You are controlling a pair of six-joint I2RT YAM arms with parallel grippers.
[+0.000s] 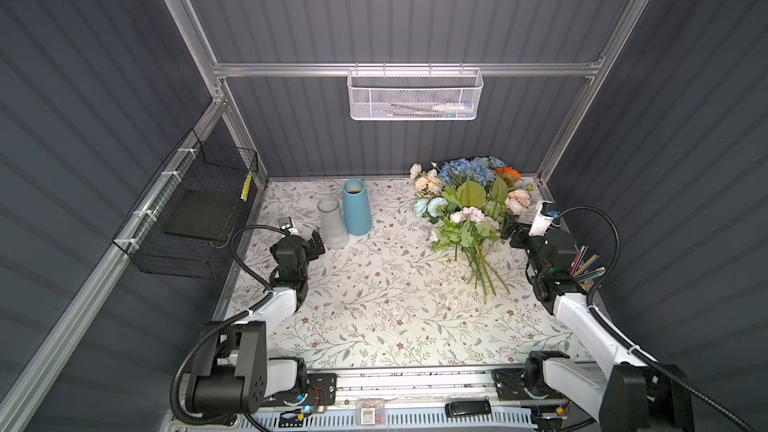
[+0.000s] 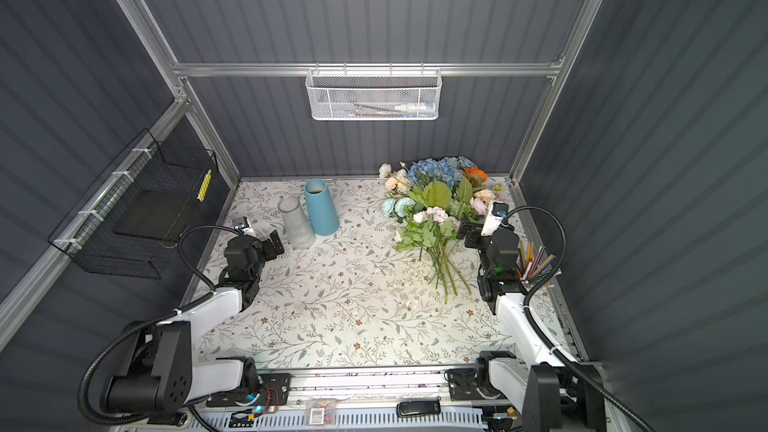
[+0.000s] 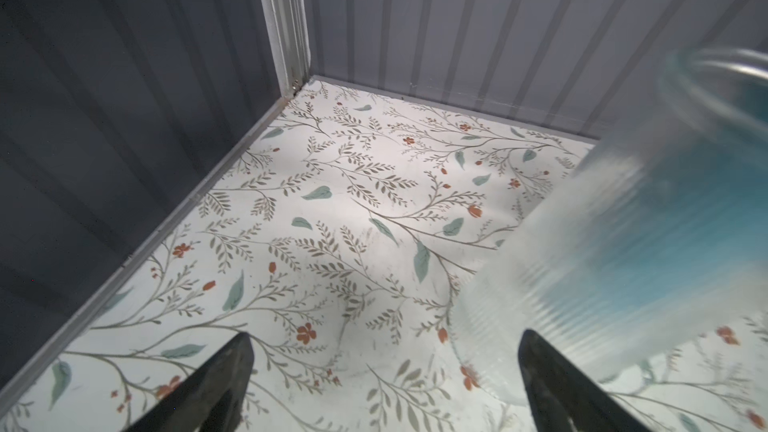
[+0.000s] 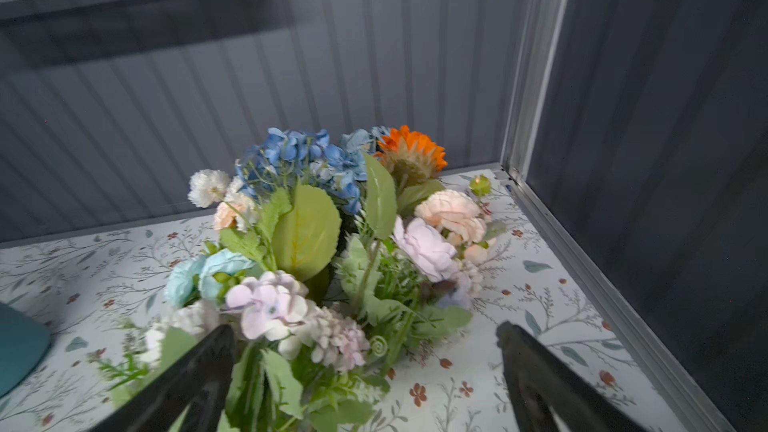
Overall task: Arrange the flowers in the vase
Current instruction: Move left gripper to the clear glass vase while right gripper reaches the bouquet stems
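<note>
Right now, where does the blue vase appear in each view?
Both top views: blue vase upright beside the clear vase, left of the flowers.
Left wrist: blurred blue seen through the clear vase.
Right wrist: teal sliver cut by the frame edge, apart from the flowers.
Shared landmark: the floral table cover.

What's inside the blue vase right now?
No stems: the blue vase shows only a dark mouth in both top views; its bottom is hidden in shadow. The flowers all lie bunched on the table.
</note>
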